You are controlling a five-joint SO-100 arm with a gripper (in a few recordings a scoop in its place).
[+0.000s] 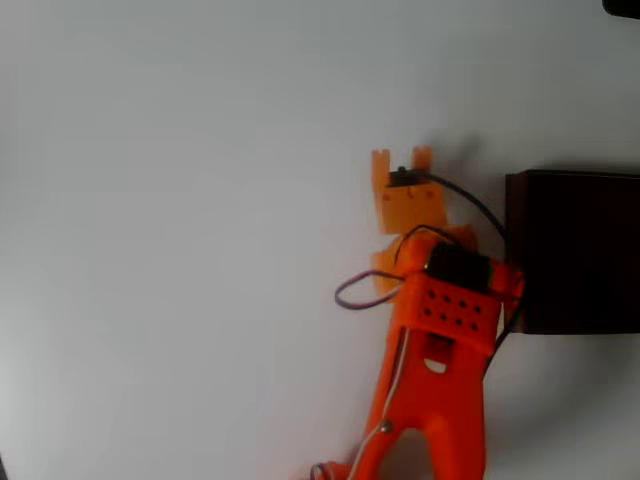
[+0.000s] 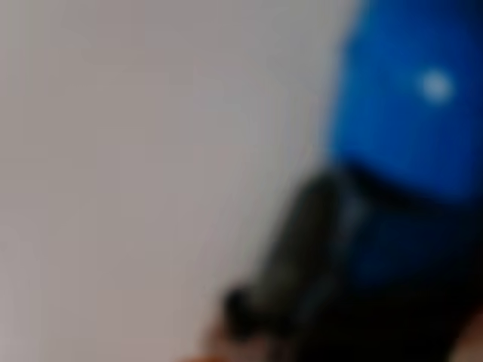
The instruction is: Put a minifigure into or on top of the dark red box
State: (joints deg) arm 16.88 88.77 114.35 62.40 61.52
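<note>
- Your gripper [image 1: 400, 160] sat at nine o'clock of the dark red box [image 1: 580, 250], well clear of it.
- The minifigure [image 2: 392, 173] loomed blurred in the wrist view, very close; whether the jaws held it, I couldn't tell.
- Nothing showed in the box's visible part; delivery remained.

No readable txt, labels, brands, nos. or signs anywhere. Wrist view too blurred to make out any lettering; overhead view bare of print on arm, box, table.
</note>
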